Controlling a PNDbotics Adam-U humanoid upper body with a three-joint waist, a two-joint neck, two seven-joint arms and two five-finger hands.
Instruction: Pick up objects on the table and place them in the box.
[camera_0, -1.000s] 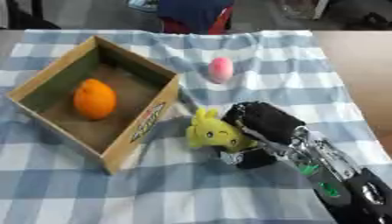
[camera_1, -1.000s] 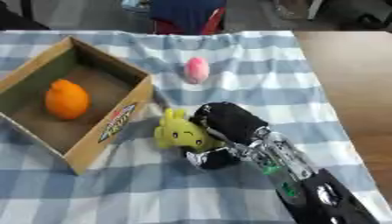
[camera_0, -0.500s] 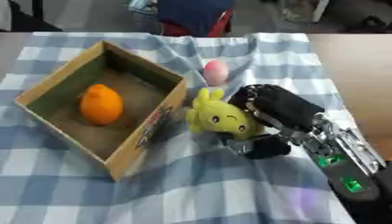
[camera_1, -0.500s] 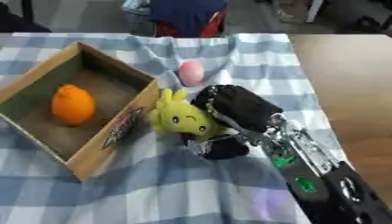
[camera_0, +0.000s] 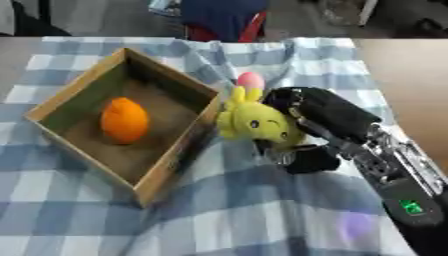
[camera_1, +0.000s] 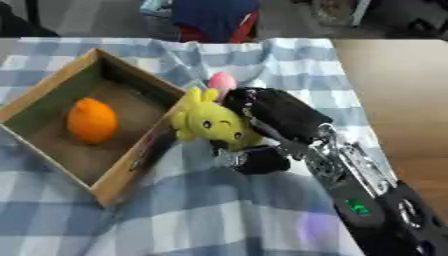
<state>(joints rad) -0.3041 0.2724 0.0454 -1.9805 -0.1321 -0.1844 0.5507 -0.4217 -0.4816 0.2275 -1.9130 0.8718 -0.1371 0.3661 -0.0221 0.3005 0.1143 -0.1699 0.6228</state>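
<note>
Orange (camera_0: 123, 120) is already in the box (camera_0: 171, 155), my right hand (camera_0: 325, 116) has its fingers wrapped round the yellow plush (camera_0: 256, 124) right by the box wall, pink egg-shaped thing (camera_0: 250, 80) still on the table.

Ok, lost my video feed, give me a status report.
Right robot hand shut on yellow plush toy, beside the box wall. Left robot hand not visible. Orange already in box. Pink object behind the toy, on the cloth.

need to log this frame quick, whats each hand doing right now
Left hand: not in view.
Right hand: shut on the yellow plush toy, held beside the cardboard box.
</note>
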